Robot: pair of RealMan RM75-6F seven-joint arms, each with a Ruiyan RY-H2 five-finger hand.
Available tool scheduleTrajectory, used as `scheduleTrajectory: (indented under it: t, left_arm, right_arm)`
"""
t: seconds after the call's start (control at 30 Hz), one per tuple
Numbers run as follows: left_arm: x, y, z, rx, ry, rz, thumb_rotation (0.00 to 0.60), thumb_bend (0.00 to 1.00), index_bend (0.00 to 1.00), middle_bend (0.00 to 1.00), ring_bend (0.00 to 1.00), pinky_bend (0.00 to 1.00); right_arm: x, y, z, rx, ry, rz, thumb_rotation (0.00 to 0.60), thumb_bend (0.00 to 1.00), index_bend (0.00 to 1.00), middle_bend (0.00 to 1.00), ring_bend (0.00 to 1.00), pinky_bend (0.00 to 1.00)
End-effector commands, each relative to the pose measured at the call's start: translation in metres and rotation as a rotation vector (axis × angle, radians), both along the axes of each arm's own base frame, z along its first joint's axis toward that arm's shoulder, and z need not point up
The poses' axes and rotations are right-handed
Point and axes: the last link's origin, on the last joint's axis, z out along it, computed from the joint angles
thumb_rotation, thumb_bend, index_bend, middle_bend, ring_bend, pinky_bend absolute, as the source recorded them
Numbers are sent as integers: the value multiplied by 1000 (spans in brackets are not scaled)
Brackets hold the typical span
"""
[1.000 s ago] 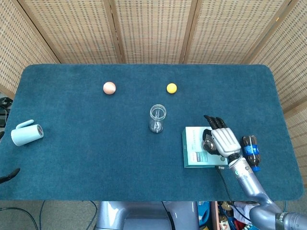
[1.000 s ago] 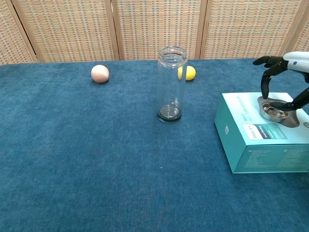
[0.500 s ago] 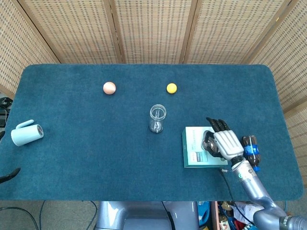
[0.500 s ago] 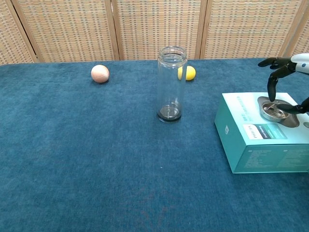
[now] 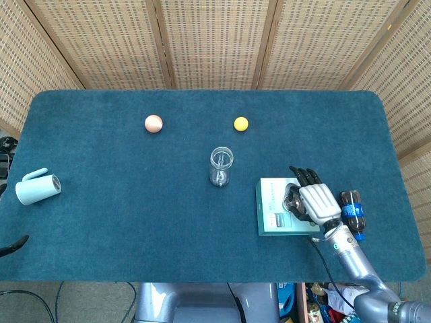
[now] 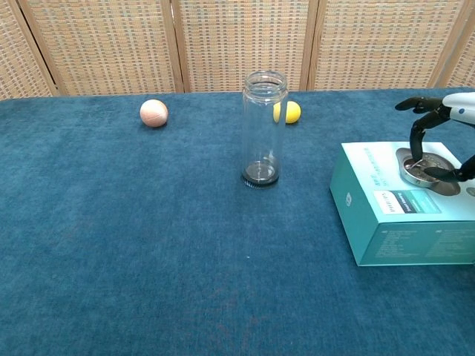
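My right hand (image 5: 315, 202) (image 6: 447, 126) hangs over the right part of a teal box (image 5: 274, 217) (image 6: 393, 222) near the table's front right. A round metal lid (image 5: 292, 199) (image 6: 424, 169) lies flat on top of the box. The hand's dark fingers (image 6: 415, 141) curve down around the lid, with the thumb low over its right side, and nothing is lifted. A clear glass jar (image 5: 221, 165) (image 6: 264, 126) stands upright and uncapped at mid table, left of the box. Of my left hand only a dark tip (image 5: 13, 245) shows at the lower left edge.
A peach ball (image 5: 153, 123) (image 6: 154, 113) and a yellow ball (image 5: 240, 123) (image 6: 292, 112) lie toward the back. A pale blue mug (image 5: 38, 188) lies on its side at the far left. A cola bottle (image 5: 352, 212) lies just right of my right hand. Wicker screens stand behind the table.
My right hand has drifted a little to the right and toward the table's near edge over the box. The lid stays flat in the same place.
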Motion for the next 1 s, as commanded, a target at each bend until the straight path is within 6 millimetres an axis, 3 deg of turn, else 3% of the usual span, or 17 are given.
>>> scheduleTrajectory:
  t: [0.03, 0.2, 0.53, 0.73, 1.0]
  left_arm:
    - [0, 0, 0, 0, -1, 0, 600, 89, 0, 0, 0, 0]
    - [0, 0, 0, 1, -2, -3, 600, 89, 0, 0, 0, 0]
    - [-1, 0, 0, 1, -4, 2, 600, 89, 0, 0, 0, 0]
    - [-1, 2, 0, -7, -2, 6, 600, 89, 0, 0, 0, 0]
    - [-3, 5, -1, -15, -7, 11, 600, 89, 0, 0, 0, 0]
  right_arm:
    - [0, -1, -1, -2, 3, -2, 600, 576, 573, 34, 0, 100]
    - [-2, -3, -2, -6, 9, -6, 600, 624, 664, 63, 0, 106]
    - [5, -2, 2, -20, -12, 13, 600, 636, 670, 77, 0, 106]
    - [32, -2, 32, -82, -63, 88, 600, 640, 670, 82, 0, 106]
    - [87, -20, 83, -182, -107, 166, 600, 640, 670, 82, 0, 106]
